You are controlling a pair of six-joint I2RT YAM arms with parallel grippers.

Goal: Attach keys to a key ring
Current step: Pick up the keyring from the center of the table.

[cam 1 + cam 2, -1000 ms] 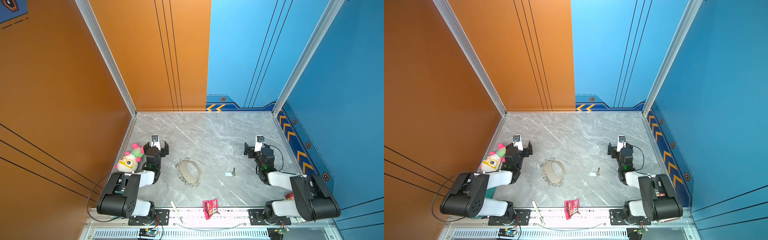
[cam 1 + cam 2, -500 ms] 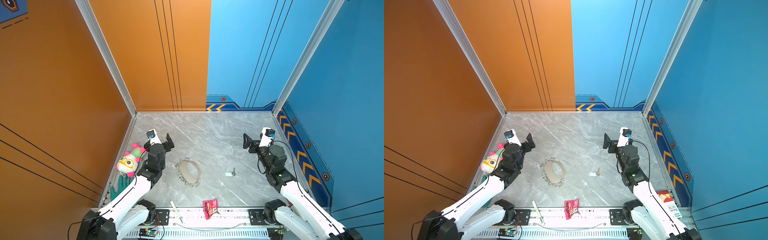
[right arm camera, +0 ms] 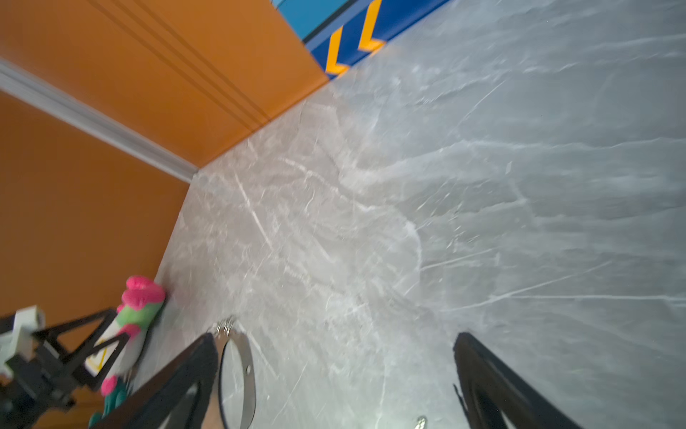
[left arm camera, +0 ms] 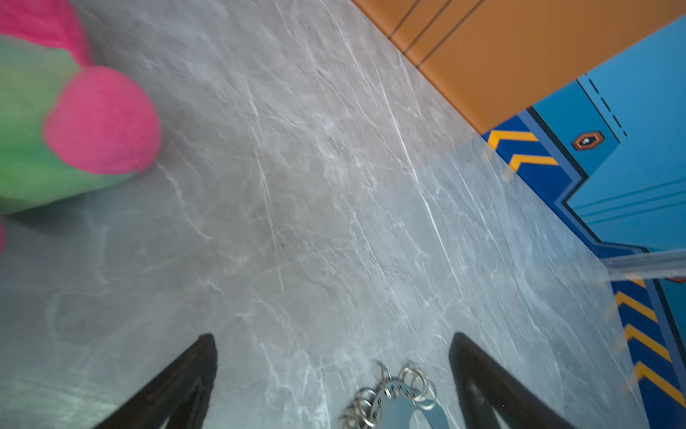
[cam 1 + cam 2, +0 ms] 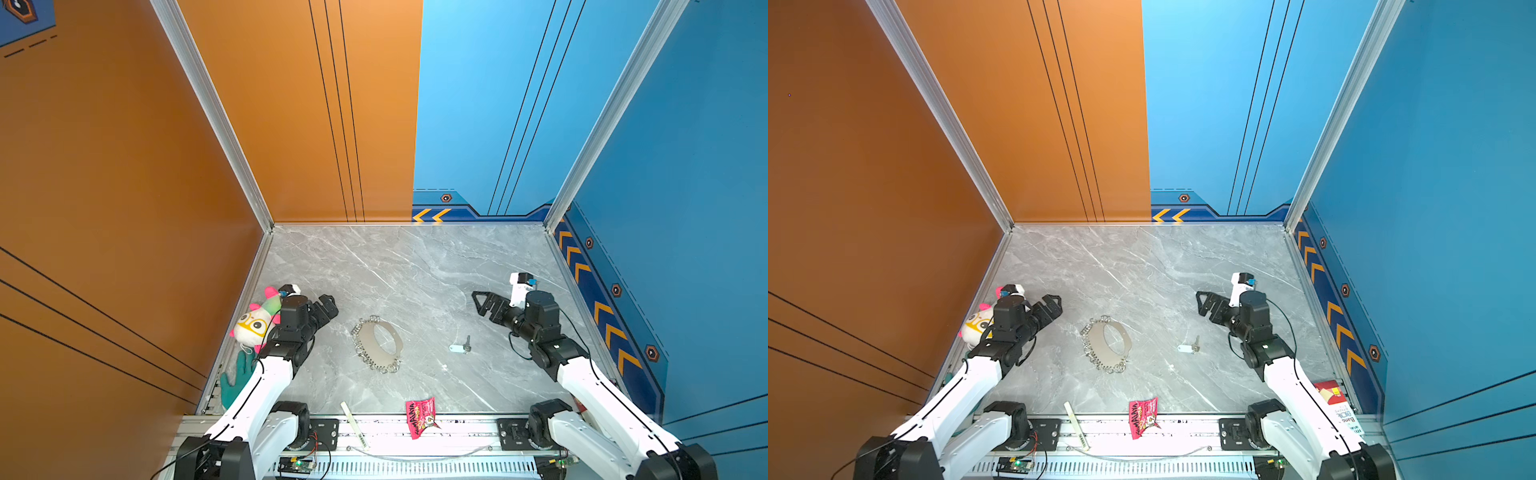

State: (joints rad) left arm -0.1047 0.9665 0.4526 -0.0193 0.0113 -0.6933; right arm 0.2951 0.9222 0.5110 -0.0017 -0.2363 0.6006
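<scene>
**Arms out of the tucked pose; both grippers spread and empty.**

Versus a second ago: elbows no longer folded over the bases, forearms stretched forward and inward. Left gripper (image 5: 328, 305): fingers (image 4: 208, 347) wide apart, nothing between them, near the ring (image 5: 376, 345) on its left side but not touching; ring's chain end visible between the fingers in the left wrist view. Right gripper (image 5: 484, 301): fingers wide apart, nothing held, aimed toward the centre of the table (image 5: 415, 266), beyond the key (image 5: 460, 347), not touching it. Ring flat on the table, mid-front, same spot as before in both top views. Key with pale tag flat on the table between ring and right arm, well apart from the ring, unmoved. Toy (image 5: 255, 324) at the left wall beside the left arm; red packet (image 5: 420, 417) at the front edge, unchanged.
</scene>
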